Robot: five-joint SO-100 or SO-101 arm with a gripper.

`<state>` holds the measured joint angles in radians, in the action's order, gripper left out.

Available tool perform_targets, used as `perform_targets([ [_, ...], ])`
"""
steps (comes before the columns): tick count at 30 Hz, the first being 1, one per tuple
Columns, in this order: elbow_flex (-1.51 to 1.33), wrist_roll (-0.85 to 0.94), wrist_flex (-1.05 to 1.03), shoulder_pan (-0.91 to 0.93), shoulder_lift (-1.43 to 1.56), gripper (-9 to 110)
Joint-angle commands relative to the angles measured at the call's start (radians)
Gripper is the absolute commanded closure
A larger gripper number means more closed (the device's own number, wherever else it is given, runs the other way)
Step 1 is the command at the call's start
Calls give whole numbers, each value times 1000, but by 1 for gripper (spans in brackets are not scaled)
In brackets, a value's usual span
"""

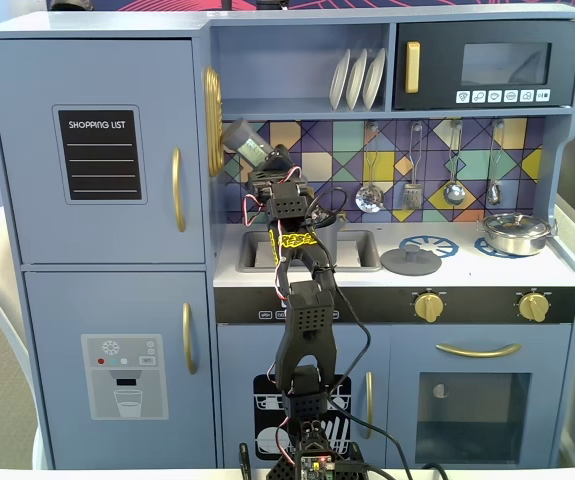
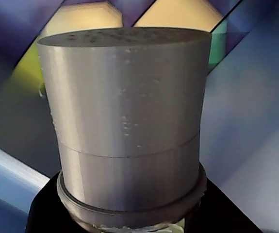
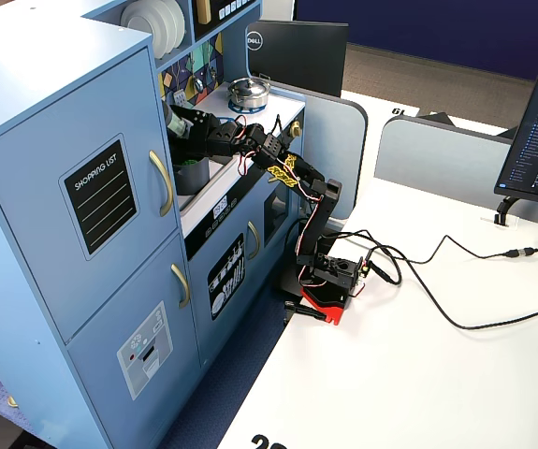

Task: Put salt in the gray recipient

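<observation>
The salt (image 1: 244, 140) is a slim gray shaker with a pale green label, held tilted above the sink with its cap up and to the left. My gripper (image 1: 266, 162) is shut on its lower body. In the wrist view the lighter gray cap (image 2: 129, 121) fills the picture, with black gripper parts at the bottom edge. In a fixed view from the side the salt (image 3: 179, 122) hangs in my gripper (image 3: 190, 128) just above the gray recipient (image 3: 191, 178), a dark pot standing in the sink. From the front, my arm hides most of that pot.
A flat gray lid (image 1: 411, 262) lies on the counter right of the sink (image 1: 257, 262). A shiny steel pan (image 1: 515, 233) sits on the far right burner. Utensils (image 1: 454, 190) hang on the tiled wall, and the cupboard side with a yellow handle (image 1: 212, 120) stands close on the left.
</observation>
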<state>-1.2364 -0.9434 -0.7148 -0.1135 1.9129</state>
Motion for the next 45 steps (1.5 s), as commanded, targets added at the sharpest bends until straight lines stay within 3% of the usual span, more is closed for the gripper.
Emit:
perform_targets([
  [1, 141, -23, -218, 61, -9, 101],
  [5, 121, -44, -288, 69, -20, 101],
  [11, 43, 81, 117, 5, 23, 101],
  [13, 60, 110, 164, -3, 18, 101],
  [20, 77, -44, -189, 84, -12, 101],
  [24, 46, 34, -109, 51, -5, 101],
  [29, 150, 565, 155, 101, -11, 101],
  [35, 187, 1565, 183, 379, -14, 101],
  [39, 92, 2094, 293, 647, -15, 101],
  [42, 8, 2301, 431, 804, -41, 101],
  [45, -15, 2382, 483, 908, -101, 101],
])
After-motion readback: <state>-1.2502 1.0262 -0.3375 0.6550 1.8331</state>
